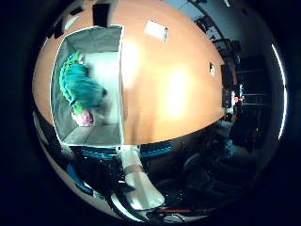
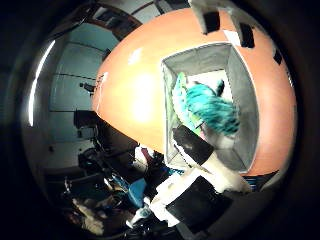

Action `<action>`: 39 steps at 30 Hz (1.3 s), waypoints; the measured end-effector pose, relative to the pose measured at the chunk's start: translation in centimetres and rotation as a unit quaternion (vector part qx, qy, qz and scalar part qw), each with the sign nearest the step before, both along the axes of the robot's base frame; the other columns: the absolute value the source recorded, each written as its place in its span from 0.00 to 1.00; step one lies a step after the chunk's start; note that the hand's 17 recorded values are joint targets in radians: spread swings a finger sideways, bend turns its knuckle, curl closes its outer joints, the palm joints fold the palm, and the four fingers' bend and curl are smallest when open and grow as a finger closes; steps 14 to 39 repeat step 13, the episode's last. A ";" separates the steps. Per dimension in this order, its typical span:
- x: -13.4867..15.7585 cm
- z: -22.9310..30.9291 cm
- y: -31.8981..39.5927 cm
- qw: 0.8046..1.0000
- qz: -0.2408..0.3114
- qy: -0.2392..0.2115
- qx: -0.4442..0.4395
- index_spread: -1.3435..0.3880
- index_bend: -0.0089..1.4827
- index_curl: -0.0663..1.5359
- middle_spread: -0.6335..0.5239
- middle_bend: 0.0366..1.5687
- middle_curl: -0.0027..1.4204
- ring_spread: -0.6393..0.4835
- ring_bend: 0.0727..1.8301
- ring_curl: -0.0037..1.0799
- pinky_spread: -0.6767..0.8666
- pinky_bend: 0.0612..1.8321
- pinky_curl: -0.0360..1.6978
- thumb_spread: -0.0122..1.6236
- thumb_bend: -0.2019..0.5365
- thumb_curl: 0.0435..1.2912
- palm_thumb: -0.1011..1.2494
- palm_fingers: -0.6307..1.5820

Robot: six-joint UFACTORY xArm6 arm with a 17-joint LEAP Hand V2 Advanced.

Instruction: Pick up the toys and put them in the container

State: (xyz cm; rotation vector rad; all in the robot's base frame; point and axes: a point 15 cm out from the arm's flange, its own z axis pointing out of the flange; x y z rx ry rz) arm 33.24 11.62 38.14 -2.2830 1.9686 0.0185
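so the grey fabric container [image 1: 89, 134] sits on the orange table [image 1: 174, 89], open top facing the palm. inside it there's a teal plush toy [image 1: 81, 87] still dropping to the bottom, w/ a small pink toy [image 1: 83, 117] right beside it, prob touching. the hand [image 2: 200, 165] is above the box, fingers not wrapped on anything, look relaxed/loose. white card [image 1: 156, 30] lies further off on the table.

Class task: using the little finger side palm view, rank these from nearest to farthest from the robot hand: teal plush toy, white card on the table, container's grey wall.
1. container's grey wall, nearest the robot hand
2. teal plush toy, inside the container
3. white card, across the table
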 end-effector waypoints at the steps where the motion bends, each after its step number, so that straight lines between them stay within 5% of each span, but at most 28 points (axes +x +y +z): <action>1: 0.0 0.1 0.0 1.000 0.000 0.000 0.000 0.52 0.15 0.38 0.48 0.22 0.39 0.59 0.31 0.37 0.73 0.20 0.48 0.70 0.25 0.24 0.54 0.40; 13: -1.6 2.0 -0.5 1.000 0.001 -0.012 0.004 0.53 0.14 0.31 0.49 0.17 0.30 0.63 0.24 0.27 0.79 0.11 0.36 0.70 0.25 0.22 0.55 0.46; 39: -1.6 2.0 -0.5 1.000 0.001 -0.012 0.004 0.53 0.14 0.31 0.49 0.17 0.30 0.63 0.24 0.27 0.79 0.11 0.36 0.70 0.25 0.22 0.55 0.46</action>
